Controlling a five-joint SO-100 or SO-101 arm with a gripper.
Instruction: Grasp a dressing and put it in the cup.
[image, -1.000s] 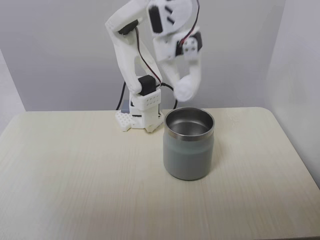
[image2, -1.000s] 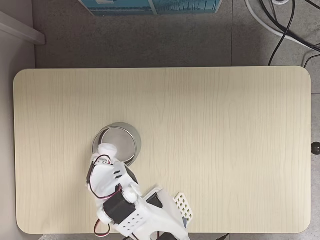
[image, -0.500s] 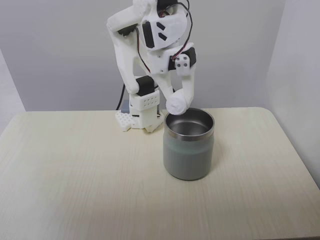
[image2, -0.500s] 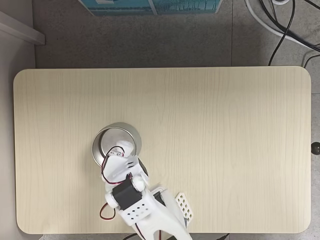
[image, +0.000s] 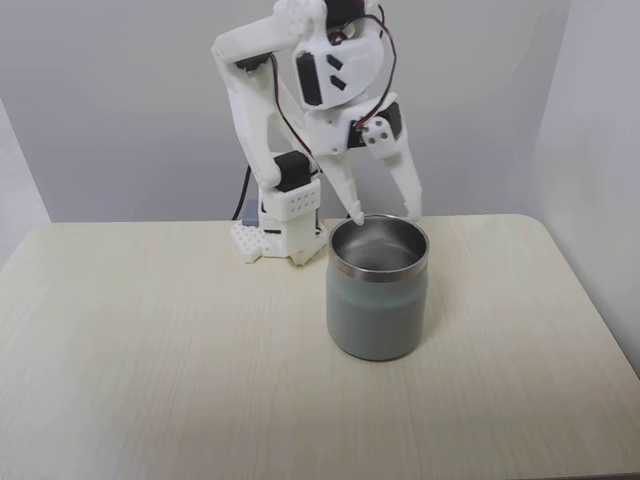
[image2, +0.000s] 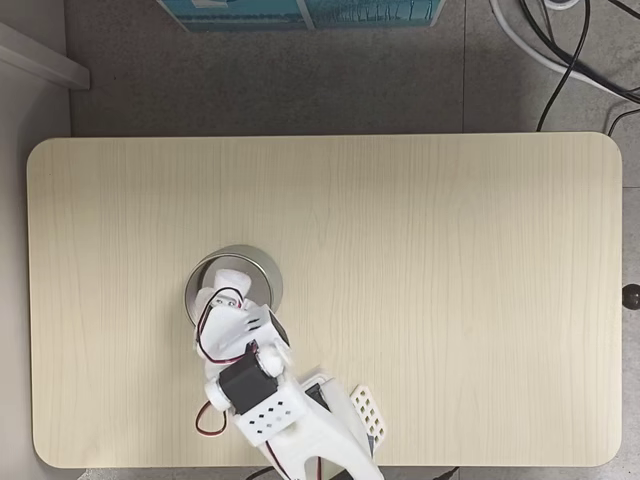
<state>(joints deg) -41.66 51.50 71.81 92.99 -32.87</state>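
Where grey walls meet, pale wood table (image: 150, 340), cup (image: 378, 300), possibly empty.

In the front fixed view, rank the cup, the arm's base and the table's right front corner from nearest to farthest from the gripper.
1. The cup, directly below the open gripper, whose fingertips hang at its rim.
2. The arm's base, behind and to the left of the gripper in this view.
3. The table's right front corner, low at the right edge, plainly the farthest.

Arm (image2: 250, 375) hides cup (image2: 262, 270) partly.
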